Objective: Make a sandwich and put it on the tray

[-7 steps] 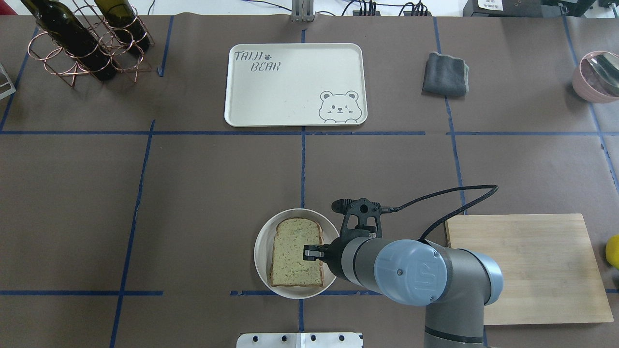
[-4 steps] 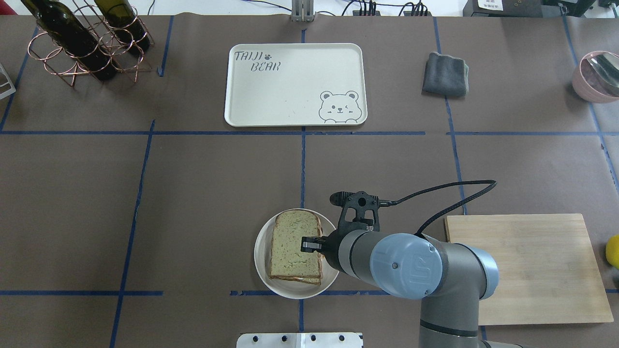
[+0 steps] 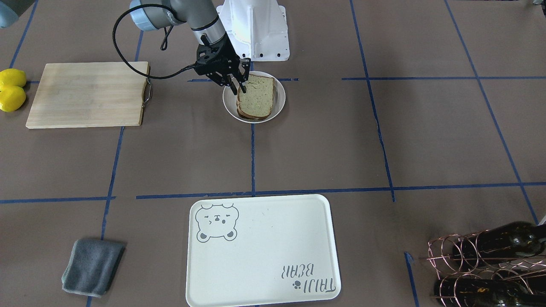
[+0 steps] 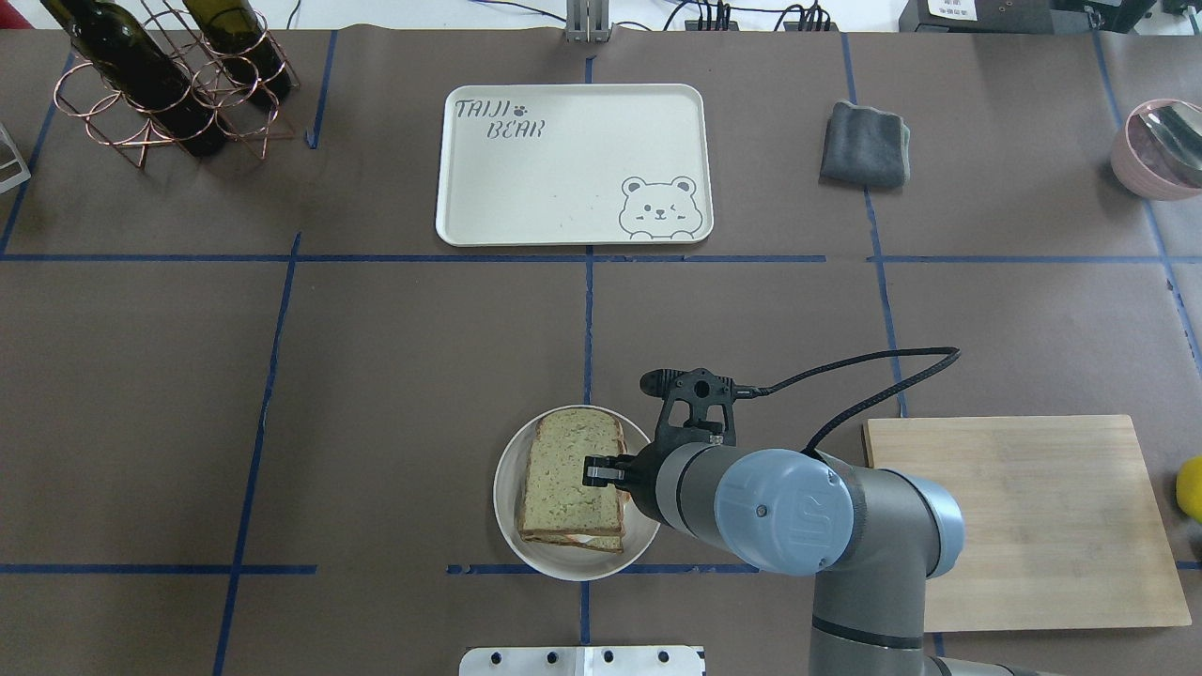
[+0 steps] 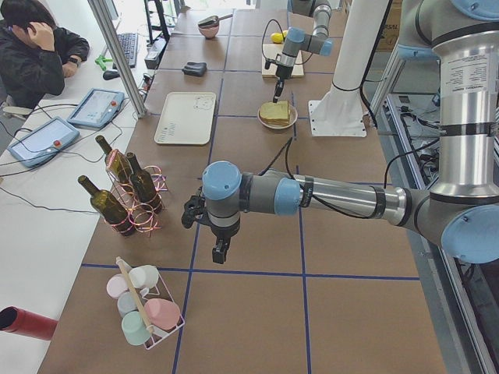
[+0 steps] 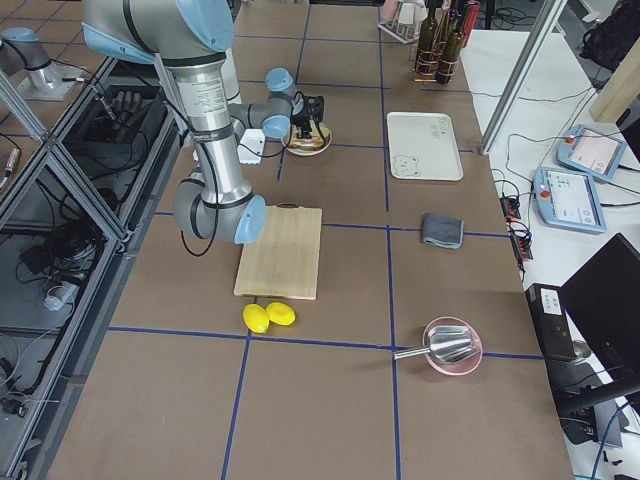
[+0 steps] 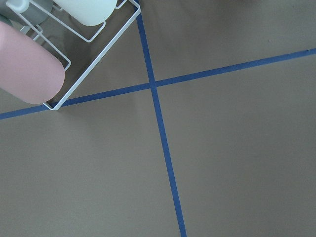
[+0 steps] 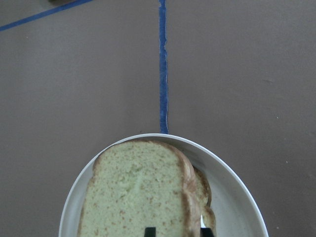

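The sandwich (image 4: 568, 474) lies in a white bowl (image 4: 502, 488) near the table's front centre. Its top slice sits shifted off the lower slice, and a sliver of white egg (image 4: 584, 542) shows at the near edge. My right gripper (image 4: 593, 472) is starting to open at the sandwich's right edge; in the right wrist view its two fingertips (image 8: 149, 231) straddle the crust of the sandwich (image 8: 133, 197). The cream bear tray (image 4: 563, 169) lies bare at the far centre. My left gripper (image 5: 221, 251) hangs over the table's left end, and I cannot tell whether it is open or shut.
A wooden cutting board (image 4: 1024, 516) lies right of the bowl, with yellow lemons (image 3: 12, 87) beyond it. A grey cloth (image 4: 864, 143) lies right of the tray. A wine bottle rack (image 4: 160, 84) stands far left, a pink bowl (image 4: 1160, 150) far right, a cup rack (image 5: 144, 312) under my left arm.
My right gripper has moved slightly left and away with the bread in its grip. The top slice has shifted off the lower slice, so the lower slice's edge and the egg now show.
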`<state>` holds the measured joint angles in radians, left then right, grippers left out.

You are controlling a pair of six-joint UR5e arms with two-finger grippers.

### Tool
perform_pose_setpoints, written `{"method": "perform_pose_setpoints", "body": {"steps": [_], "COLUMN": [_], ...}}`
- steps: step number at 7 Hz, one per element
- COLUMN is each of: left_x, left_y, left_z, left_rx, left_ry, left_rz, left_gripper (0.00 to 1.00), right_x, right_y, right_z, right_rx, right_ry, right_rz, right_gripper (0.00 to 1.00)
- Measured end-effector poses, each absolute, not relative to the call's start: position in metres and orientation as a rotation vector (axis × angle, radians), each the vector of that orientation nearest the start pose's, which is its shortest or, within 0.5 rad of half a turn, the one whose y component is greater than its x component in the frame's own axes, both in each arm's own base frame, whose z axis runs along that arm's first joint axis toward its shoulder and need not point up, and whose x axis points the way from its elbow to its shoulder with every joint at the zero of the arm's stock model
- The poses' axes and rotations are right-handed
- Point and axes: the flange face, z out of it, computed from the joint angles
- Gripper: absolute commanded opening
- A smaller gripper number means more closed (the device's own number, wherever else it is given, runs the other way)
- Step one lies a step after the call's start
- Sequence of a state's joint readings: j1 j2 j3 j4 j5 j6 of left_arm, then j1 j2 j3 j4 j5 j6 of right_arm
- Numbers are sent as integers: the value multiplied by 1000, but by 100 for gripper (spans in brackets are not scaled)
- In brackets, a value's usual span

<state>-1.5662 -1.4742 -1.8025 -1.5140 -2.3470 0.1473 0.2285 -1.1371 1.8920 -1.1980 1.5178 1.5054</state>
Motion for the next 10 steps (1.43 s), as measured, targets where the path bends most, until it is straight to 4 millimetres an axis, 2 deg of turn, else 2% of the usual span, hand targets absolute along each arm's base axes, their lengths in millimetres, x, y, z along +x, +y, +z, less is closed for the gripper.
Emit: {"method": "perform_pose_setpoints", "body": {"steps": [2,3,5,6,7,8,9,10], "left_x": [-61,-61,-62,-62,-62,-62,-63,-63], "left_y": [-453,-453,-452,-451,-450,-451,-453,-455], "left_z": [596,595,594,591,589,585,580,576], "left_rx": [130,130,134,140,145,156,176,195], "left_ry": [769,769,769,769,768,763,756,754], "left_rz": [175,175,177,181,184,189,196,202], "left_gripper": [100,100,100,100,100,100,100,100], "right_x": [-545,-538,-510,-488,-459,-422,-375,-322], "right_y": [-274,-283,-314,-333,-359,-392,-425,-452], "right_z": [232,233,235,234,235,243,261,291], "right_rx": [212,205,178,185,189,183,180,187], "right_ry": [-1112,-1100,-1026,-979,-929,-895,-878,-858], "right_rz": [174,173,146,88,21,-43,-101,-164], "right_gripper": [100,100,100,100,100,100,100,100]}}
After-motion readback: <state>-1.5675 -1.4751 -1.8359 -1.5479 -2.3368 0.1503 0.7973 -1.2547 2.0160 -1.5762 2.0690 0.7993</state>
